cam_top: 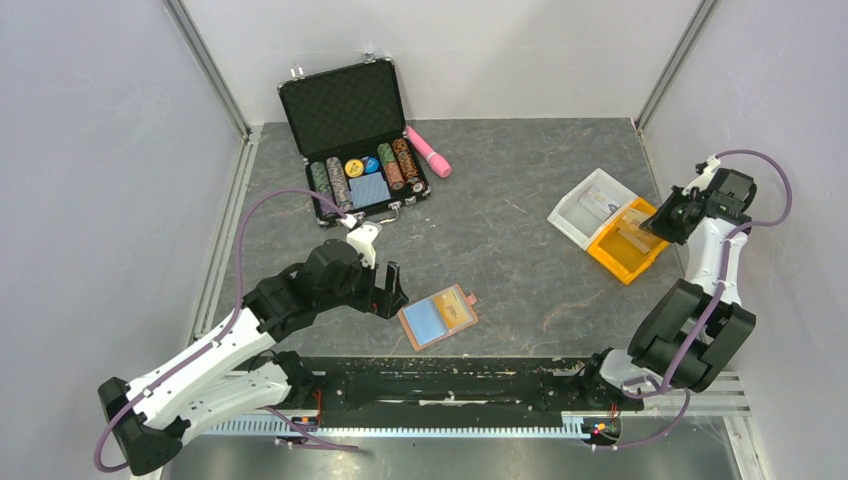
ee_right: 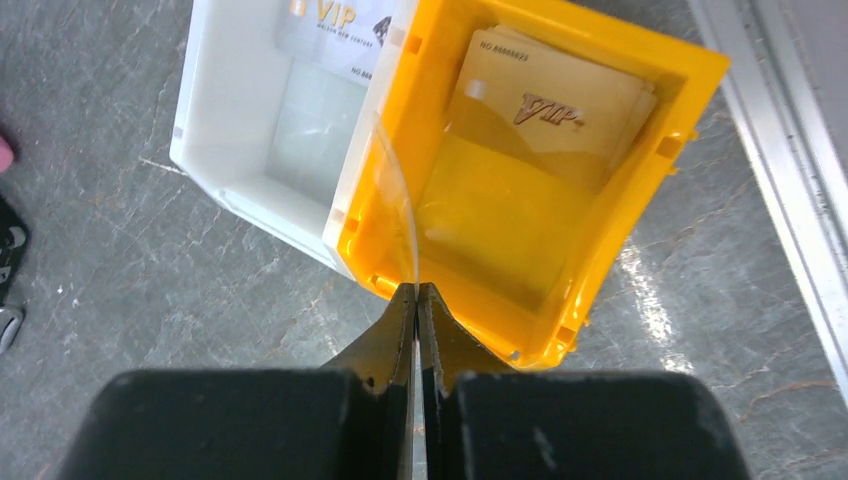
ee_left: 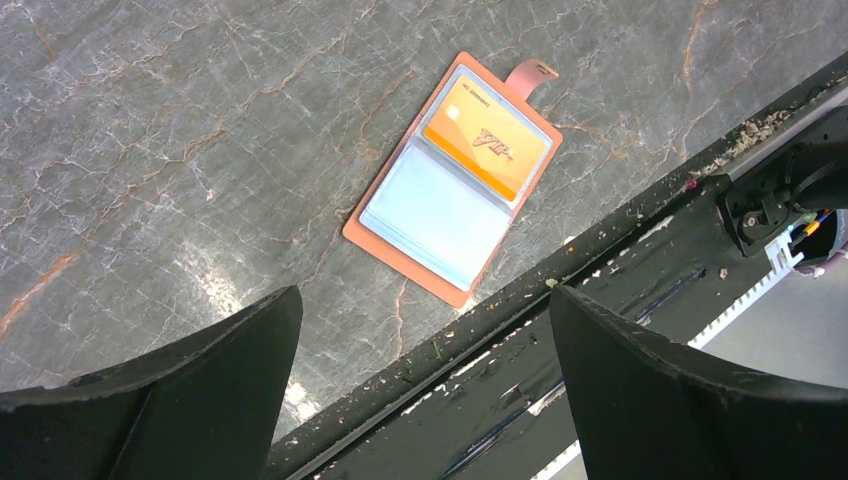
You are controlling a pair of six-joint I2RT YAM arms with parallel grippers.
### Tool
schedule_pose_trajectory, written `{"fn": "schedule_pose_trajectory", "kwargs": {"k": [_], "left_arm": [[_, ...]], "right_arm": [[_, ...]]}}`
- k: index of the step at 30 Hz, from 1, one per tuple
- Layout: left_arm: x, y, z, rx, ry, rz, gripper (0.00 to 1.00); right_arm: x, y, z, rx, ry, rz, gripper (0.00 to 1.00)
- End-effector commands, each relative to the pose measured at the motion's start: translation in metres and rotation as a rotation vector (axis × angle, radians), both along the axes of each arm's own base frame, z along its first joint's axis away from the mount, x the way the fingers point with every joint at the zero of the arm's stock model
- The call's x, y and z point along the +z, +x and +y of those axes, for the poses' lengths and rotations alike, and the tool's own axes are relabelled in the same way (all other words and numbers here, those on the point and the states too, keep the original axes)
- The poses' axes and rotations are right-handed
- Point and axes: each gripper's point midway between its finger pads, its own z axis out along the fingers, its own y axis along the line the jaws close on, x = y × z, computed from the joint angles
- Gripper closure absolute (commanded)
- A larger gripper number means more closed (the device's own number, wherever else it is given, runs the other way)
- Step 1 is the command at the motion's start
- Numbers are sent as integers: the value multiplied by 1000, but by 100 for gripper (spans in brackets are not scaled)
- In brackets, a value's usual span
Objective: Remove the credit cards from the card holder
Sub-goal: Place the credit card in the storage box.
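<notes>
The top external camera sits above and behind the arm bases and looks steeply down, far enough off to take in the whole counter (cam_top: 520,230), both arms and the side walls.

The left wrist camera looks down at a slant past its own spread left fingers (ee_left: 200,390) towards the counter's near edge. It is fairly close to the open card holder (ee_left: 455,185), which the top view also shows at centre front.

The right wrist camera points down at a slant, very close over the yellow bin (ee_right: 500,300) and white bin (ee_right: 230,120). Its right fingers (ee_right: 395,340) are pinched on a thin clear card at the frame's bottom. The top view shows both bins at far right.
</notes>
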Motion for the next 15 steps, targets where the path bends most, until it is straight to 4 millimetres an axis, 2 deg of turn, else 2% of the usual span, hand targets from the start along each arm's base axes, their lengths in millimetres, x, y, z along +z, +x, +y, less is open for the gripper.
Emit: {"fn": "schedule_pose_trajectory", "kwargs": {"k": [1,5,15], "left_arm": [[8,7,1,-20,27,-53,0],[9,8,2,-10,27,-56,0],[11,9,5,1,27,-67,0]], "right_arm": [[25,7,-20,-36,-100,-55,100],[15,12,-6,24,-12,-68,100],[-4,10,-6,-10,20,-40,100]]}}
